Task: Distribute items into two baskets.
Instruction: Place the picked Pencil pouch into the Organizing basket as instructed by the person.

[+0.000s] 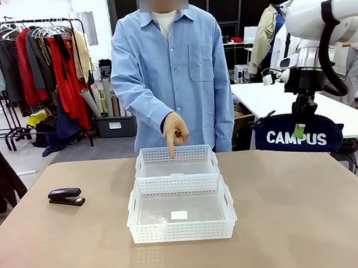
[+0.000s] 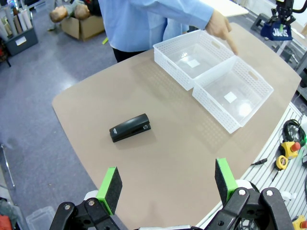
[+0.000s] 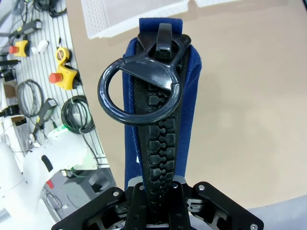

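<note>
Above the table's right side: the right gripper (image 1: 299,131) is clamping its jaws on the top of the navy pouch (image 1: 279,140) and is holding it up in the air, clear of the table (image 1: 309,210).
Right wrist view: the right gripper (image 3: 158,196) is pinching the pouch (image 3: 189,96) along its black zip, and the zip's ring pull (image 3: 148,72) is lying just beyond the fingers.
Pouch relative to gripper: it is hanging directly under the fingers, spreading wider than them on both sides, with the white "CAMPUS" lettering facing the front camera.
Pouch relative to baskets: it is hovering well to the right of both, touching neither.
Left gripper: the left gripper (image 2: 167,184) is standing wide open with nothing between its green pads, high above the table's left part.
Stapler: the black stapler (image 2: 130,128) is lying on the table ahead of the open fingers, well apart from them; in the front view the stapler (image 1: 66,197) is sitting near the left edge, away from the baskets.
Baskets: the larger basket (image 1: 182,234) is sitting mid-table on the robot's side, and the smaller basket (image 1: 175,154) is touching its far wall.
Person: a hand (image 1: 174,131) is pointing one finger down at the smaller basket.
Left wrist view: the smaller basket (image 2: 170,64), the larger basket (image 2: 216,108) and the pointing hand (image 2: 221,28) are showing beyond the stapler, with the pouch (image 2: 279,31) farther off.
</note>
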`<state>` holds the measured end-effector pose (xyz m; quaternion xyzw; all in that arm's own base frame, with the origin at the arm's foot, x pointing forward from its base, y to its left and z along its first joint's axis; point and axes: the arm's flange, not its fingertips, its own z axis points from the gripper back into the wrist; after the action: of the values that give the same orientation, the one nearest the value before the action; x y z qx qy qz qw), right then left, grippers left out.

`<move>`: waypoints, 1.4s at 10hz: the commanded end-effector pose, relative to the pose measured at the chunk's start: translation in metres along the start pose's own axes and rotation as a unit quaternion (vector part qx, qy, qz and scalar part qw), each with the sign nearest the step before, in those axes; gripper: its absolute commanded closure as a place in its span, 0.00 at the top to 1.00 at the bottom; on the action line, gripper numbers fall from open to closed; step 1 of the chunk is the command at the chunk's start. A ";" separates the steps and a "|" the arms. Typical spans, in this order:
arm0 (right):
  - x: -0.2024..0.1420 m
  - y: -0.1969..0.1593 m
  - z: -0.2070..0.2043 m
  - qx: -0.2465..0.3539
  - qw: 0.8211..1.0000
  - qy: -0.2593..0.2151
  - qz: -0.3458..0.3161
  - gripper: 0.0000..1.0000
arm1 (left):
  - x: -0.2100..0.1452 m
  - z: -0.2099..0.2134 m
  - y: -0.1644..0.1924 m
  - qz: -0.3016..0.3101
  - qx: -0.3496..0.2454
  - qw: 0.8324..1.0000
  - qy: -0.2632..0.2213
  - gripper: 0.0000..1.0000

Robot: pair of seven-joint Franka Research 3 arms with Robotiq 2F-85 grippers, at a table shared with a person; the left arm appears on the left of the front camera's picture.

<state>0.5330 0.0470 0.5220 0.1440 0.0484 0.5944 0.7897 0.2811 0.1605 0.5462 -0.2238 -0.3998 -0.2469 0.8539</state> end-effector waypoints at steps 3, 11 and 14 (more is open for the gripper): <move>0.019 0.052 -0.011 -0.033 0.999 0.017 0.015 0.00 | -0.001 0.000 0.000 -0.007 -0.005 1.000 -0.005 1.00; 0.050 0.115 -0.044 -0.063 0.997 0.023 0.038 0.00 | -0.001 0.000 0.000 -0.007 -0.005 1.000 -0.005 1.00; 0.080 0.126 -0.047 -0.076 0.995 0.037 0.053 0.00 | -0.001 0.000 0.000 -0.007 -0.005 1.000 -0.005 1.00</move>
<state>0.4294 0.1539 0.5195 0.0799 0.0307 0.6458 0.7587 0.2811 0.1606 0.5461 -0.2238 -0.3997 -0.2468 0.8540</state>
